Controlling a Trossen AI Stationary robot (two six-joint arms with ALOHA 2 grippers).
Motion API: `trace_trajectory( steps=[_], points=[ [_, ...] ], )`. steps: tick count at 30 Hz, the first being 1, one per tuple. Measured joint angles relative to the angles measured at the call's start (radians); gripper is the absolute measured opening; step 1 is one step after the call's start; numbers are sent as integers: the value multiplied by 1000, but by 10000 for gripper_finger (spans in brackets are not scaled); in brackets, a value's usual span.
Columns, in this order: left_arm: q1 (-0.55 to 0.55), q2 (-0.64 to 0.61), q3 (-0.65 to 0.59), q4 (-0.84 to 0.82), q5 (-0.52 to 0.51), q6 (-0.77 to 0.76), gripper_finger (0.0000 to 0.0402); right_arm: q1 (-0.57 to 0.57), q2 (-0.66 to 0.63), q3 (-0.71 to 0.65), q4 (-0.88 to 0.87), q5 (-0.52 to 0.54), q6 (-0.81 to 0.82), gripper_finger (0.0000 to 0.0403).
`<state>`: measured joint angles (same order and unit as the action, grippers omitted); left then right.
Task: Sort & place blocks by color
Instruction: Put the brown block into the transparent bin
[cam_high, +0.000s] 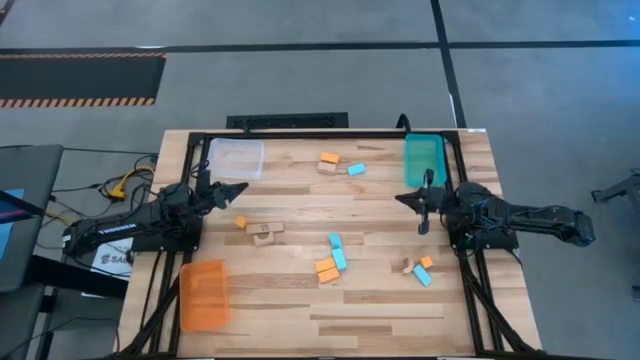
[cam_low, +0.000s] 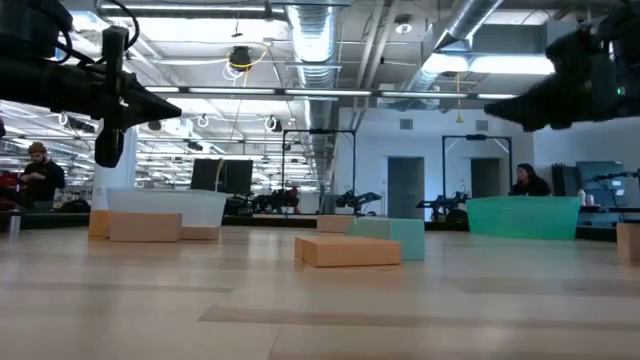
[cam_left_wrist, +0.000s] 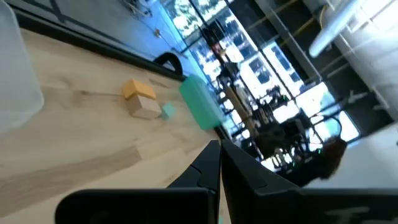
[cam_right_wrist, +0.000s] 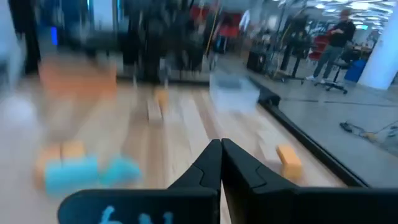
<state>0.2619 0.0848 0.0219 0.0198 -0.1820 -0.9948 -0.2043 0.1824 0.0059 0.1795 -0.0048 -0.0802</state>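
Observation:
Small orange, light blue and tan blocks lie flat on the wooden table in loose groups. One group is an orange block (cam_high: 329, 158), a tan block (cam_high: 327, 168) and a light blue block (cam_high: 355, 169) near the far edge. Tan blocks (cam_high: 263, 232) sit beside a small orange block (cam_high: 241, 223). Light blue blocks (cam_high: 338, 250) and orange blocks (cam_high: 326, 270) lie mid-table, and a mixed trio (cam_high: 420, 269) lies to the right. My left gripper (cam_high: 238, 190) hovers shut at the left side. My right gripper (cam_high: 401, 199) hovers shut at the right side. Both hold nothing.
A clear tray (cam_high: 236, 157) stands at the far left, a teal tray (cam_high: 424, 158) at the far right, and an orange tray (cam_high: 203, 294) at the near left. A black frame borders the table. People show in the room beyond.

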Motion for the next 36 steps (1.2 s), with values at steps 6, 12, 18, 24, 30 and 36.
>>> trace_trajectory(
  steps=[6,12,18,24,30,36],
  points=[
    [0,0,0,138,81,132,0,-1,0,0,209,31,279,33],
    [0,0,35,192,178,315,0,-1,3,63,273,56,293,33],
    [0,37,172,-19,177,534,0,0,95,173,274,61,292,33],
    [0,131,320,-215,177,697,0,31,312,305,277,56,282,33],
    [0,278,422,-368,177,811,0,89,548,448,279,49,281,33],
    [0,407,436,-390,234,860,1,100,750,548,275,53,383,33]
  ],
)
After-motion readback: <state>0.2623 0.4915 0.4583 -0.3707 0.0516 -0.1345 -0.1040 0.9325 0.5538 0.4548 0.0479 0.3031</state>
